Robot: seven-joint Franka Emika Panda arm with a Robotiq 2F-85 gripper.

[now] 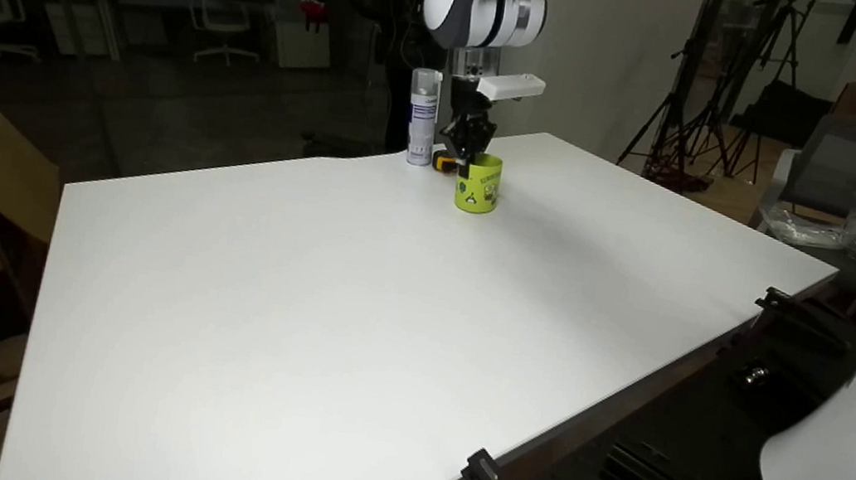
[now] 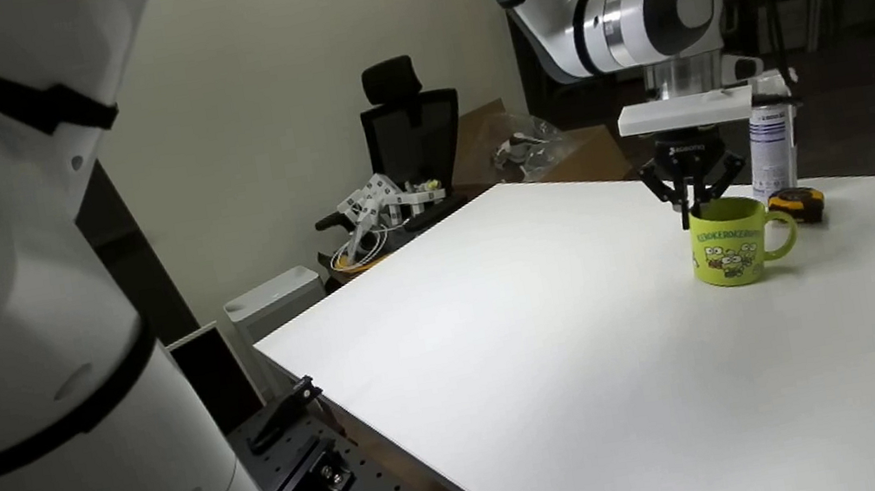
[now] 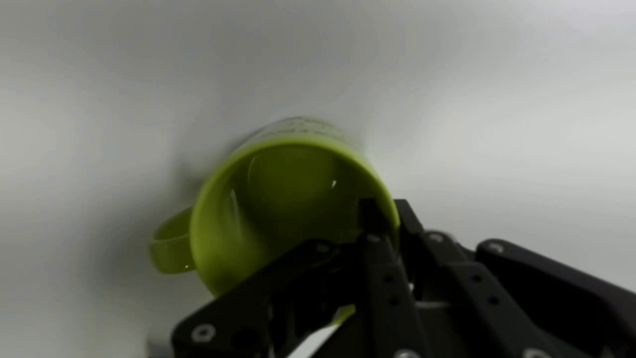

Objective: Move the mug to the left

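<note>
White bench (image 1: 242, 314); gripper (image 3: 389, 211) clamped on mug (image 2: 726, 248), upright, right of frame in an exterior view; likely ceramic: fairly light, stiff, slick, chippable. Pinch at rim (image 3: 298, 141) should serve; handle (image 3: 171, 254) opposite may sag if lifted.

The mug (image 2: 727, 245) reads "KEROKEROKERO…", the gripper (image 2: 690, 214) "ROBOTIQ"; the bottle (image 2: 771, 150) bears illegible print.
</note>
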